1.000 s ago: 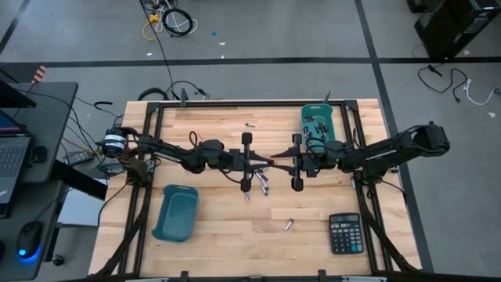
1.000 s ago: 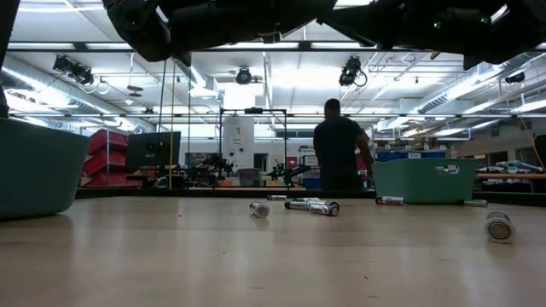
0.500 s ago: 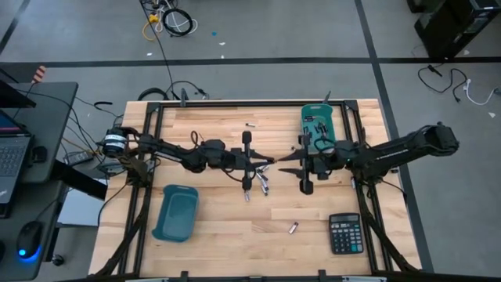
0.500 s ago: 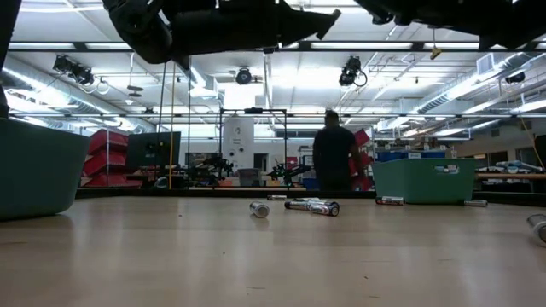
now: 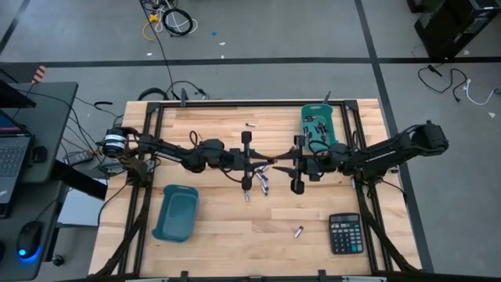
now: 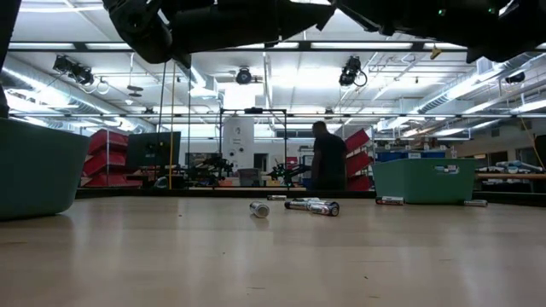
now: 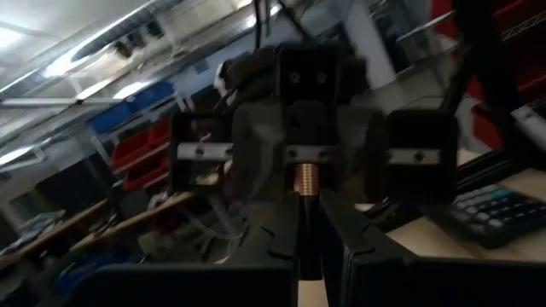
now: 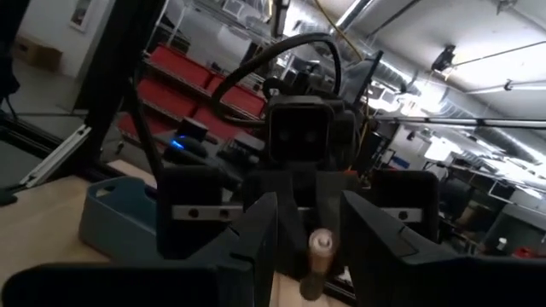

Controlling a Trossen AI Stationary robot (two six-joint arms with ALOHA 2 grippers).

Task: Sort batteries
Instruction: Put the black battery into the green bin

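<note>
small silver-and-black batteries [image 5: 262, 184] lying loose mid-table, one stray [image 5: 297, 232] near calculator [image 5: 344, 234]

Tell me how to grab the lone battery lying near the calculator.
Grip the lone battery across its middle, coming straight down from above. It lies flat on open wood beside the calculator, so set the fingers crosswise to its long axis to stop it rolling.

You are looking into a robotics lab or workshop: strip lights [image 6: 358, 44] are glowing overhead, red storage bins [image 6: 109, 158] are lining shelves, cables [image 5: 168, 19] are trailing over a grey floor [image 5: 258, 31].
</note>
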